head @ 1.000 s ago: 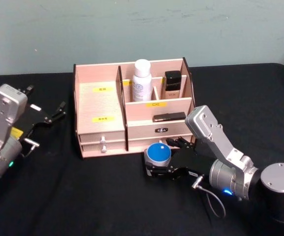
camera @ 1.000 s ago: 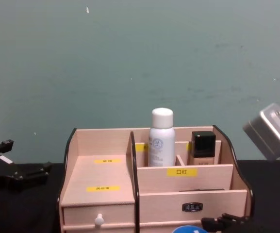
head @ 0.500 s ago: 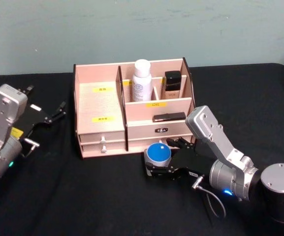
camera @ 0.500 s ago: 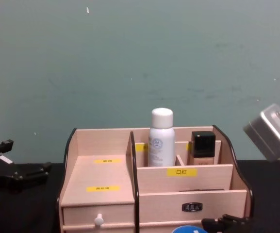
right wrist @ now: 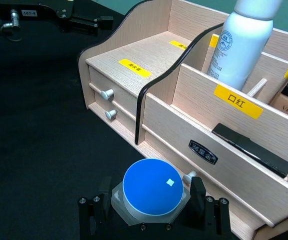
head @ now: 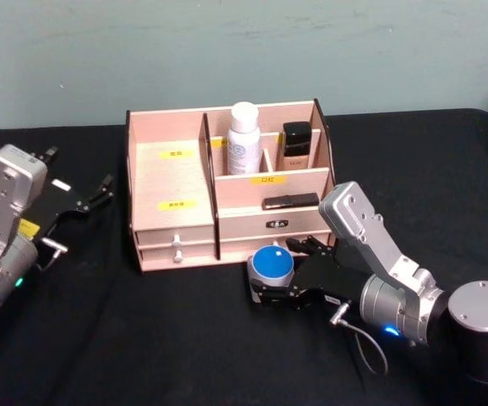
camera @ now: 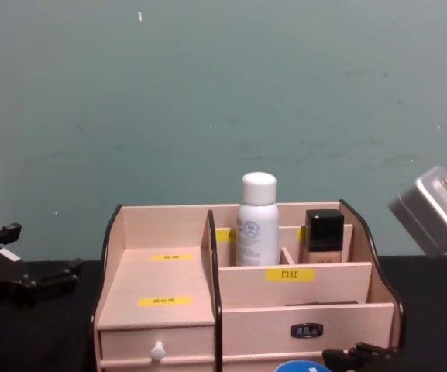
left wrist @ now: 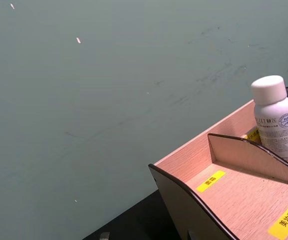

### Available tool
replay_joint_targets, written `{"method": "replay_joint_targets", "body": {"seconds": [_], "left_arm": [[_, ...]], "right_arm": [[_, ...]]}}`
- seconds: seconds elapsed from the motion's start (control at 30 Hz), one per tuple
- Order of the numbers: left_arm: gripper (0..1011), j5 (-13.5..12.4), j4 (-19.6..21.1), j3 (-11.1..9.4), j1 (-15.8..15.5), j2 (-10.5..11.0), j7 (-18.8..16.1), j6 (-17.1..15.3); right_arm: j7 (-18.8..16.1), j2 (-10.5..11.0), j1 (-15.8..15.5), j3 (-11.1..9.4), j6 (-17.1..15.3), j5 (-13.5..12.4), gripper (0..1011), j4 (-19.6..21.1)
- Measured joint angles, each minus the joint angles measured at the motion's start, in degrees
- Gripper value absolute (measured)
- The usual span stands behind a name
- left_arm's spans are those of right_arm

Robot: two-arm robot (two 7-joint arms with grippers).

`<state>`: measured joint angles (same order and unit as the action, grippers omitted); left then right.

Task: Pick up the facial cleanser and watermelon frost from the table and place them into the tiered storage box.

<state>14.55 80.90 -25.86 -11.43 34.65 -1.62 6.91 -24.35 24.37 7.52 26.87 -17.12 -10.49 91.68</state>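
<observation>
The facial cleanser (head: 244, 139) stands in the tiered storage box (head: 169, 179); right gripper (right wrist: 150, 196) is open around watermelon frost (head: 272, 264), left gripper (head: 91, 196) parked.

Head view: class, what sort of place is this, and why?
Likely a robotics lab bench: a black table against a bare wall, the right gripper around the watermelon frost before the tiered storage box, the left gripper parked to its left.

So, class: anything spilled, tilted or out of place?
Nothing stands out. The tall white bottle stands upright in the light wooden organiser; the squat blue-lidded jar sits upright before it in the open right gripper; left gripper parked at left.
</observation>
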Motion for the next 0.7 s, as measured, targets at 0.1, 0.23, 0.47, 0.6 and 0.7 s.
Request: {"method": "replay_joint_targets", "body": {"seconds": [0.1,0.23,0.47,0.6,0.7], "left_arm": [[1010,0.0,0.0,0.0,0.0,0.0,0.0,0.0],[1010,0.0,0.0,0.0,0.0,0.0,0.0,0.0],[1010,0.0,0.0,0.0,0.0,0.0,0.0,0.0],[1010,0.0,0.0,0.0,0.0,0.0,0.0,0.0],[1009,0.0,0.0,0.0,0.0,0.0,0.0,0.0]], "right_arm": [[0.0,0.0,0.0,0.0,0.0,0.0,993,0.0],[0.0,0.0,0.0,0.0,0.0,0.0,925,0.0],[0.0,0.0,0.0,0.0,0.1,0.0,742,0.0],[0.0,0.0,0.0,0.0,0.1,0.0,722,0.0],[0.0,0.0,0.0,0.0,0.1,0.0,722,0.0]]}}
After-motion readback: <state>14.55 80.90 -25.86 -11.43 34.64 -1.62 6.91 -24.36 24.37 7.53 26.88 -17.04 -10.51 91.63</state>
